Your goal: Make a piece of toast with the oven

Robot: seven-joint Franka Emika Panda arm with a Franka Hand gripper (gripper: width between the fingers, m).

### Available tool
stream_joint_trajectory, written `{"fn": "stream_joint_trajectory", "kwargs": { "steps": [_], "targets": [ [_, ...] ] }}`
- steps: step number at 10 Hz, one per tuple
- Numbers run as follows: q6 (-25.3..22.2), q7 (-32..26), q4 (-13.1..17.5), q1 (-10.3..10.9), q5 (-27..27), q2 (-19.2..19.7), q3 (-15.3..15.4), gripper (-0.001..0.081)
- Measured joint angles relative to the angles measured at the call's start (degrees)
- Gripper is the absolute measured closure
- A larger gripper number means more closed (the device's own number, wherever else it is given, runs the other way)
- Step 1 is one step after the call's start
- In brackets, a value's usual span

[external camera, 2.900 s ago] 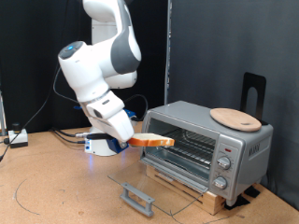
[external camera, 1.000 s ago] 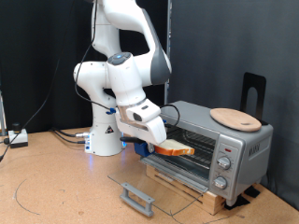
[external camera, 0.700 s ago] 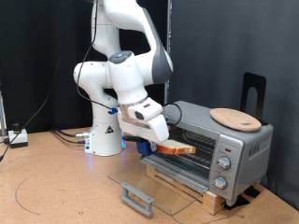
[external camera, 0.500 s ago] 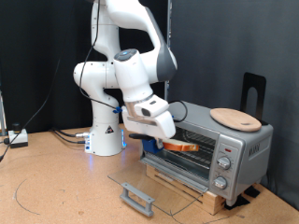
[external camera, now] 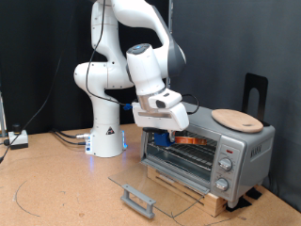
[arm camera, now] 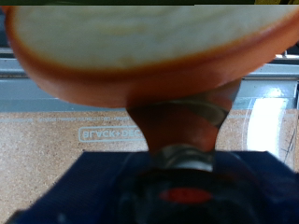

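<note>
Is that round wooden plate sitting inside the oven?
No, the round wooden plate rests on top of the oven, while the gripper holds the piece of toast on a spatula inside the open front.

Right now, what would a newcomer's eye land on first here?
The white arm's end effector reaching into the open oven, with the piece of toast lying on a spatula gripped between its fingers and filling the wrist view. Next, the round wooden plate on the oven's roof, and the glass door dropped flat in front.
</note>
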Motion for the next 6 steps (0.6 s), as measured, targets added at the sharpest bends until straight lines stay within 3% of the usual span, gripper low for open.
{"fn": "stream_joint_trajectory", "kwargs": {
  "steps": [6],
  "targets": [
    [0.5,2.1,0.0,-2.5,-3.6,0.1,-0.1,0.0389]
  ]
}}
